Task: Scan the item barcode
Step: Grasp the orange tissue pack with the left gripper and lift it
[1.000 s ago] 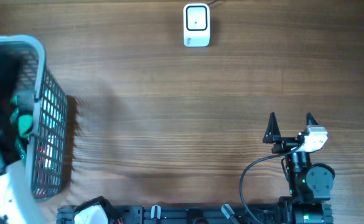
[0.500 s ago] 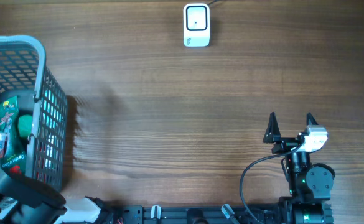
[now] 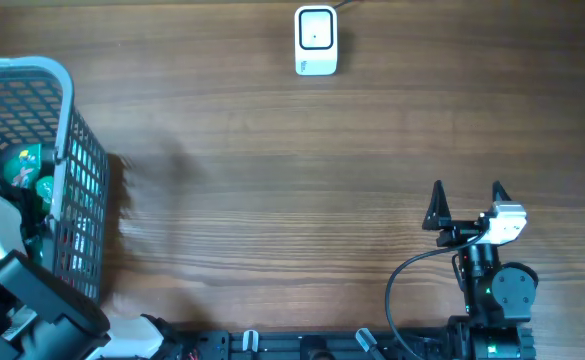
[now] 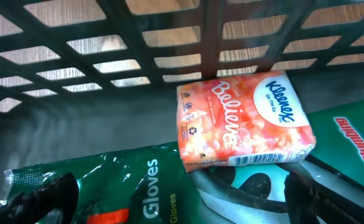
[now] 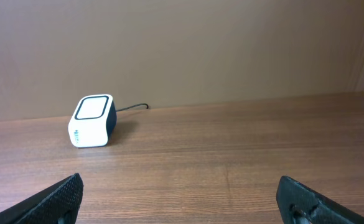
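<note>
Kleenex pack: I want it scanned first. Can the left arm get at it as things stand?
Probably yes: the left fingers are open inside the basket, and the Kleenex pack lies on top, uncovered, just ahead.

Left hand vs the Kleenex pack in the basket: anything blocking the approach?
Nothing visible. The open left hand faces the Kleenex pack directly. The pack lies uncovered, beside the green gloves packet and against the basket wall.

Mock shop checkout: barcode scanner (image 3: 316, 40), goods basket (image 3: 68, 120), wooden table (image 3: 272, 180).
</note>
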### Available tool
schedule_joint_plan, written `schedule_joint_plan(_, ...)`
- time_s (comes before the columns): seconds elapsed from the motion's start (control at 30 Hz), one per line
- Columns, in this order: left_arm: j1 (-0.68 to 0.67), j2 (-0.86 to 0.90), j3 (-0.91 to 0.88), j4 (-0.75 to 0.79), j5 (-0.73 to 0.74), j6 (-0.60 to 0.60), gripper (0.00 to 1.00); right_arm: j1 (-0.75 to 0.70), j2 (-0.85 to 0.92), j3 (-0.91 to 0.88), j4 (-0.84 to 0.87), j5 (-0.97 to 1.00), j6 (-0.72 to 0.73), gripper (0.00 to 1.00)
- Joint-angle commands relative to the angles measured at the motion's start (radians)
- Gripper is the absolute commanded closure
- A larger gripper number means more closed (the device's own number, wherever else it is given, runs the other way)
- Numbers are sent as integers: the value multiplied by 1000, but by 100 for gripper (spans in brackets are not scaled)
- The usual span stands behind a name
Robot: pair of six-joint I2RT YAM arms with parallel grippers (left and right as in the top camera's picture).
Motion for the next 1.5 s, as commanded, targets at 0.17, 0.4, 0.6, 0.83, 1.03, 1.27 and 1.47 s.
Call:
schedule_joint_plan(0.17, -8, 2, -154, 132, 17, -105, 0, -4, -6, -1, 3, 16, 17, 0)
schedule_joint_plan(0.4, -3, 22, -175, 266, 55, -209, 0, -4, -6, -1, 3, 16, 17, 0)
schedule_joint_plan(0.6, -50, 21, -164, 381, 154, 21, 0, -4, -6, -1, 3, 16, 17, 0)
schedule_joint_plan(0.83, -42, 8, -164, 465, 150, 27, 0, -4, -6, -1, 3, 16, 17, 0)
schedule_joint_plan(1.03, 48, 92, -165, 453, 149, 28, 31, -4, -6, -1, 3, 16, 17, 0)
schedule_joint_plan(1.27, 56, 109, -164, 434, 153, 28, 96, -4, -6, -1, 3, 16, 17, 0)
schedule_joint_plan(1.47, 55, -140, -135, 356, 241, 27, 96, -4, -6, -1, 3, 16, 16, 0)
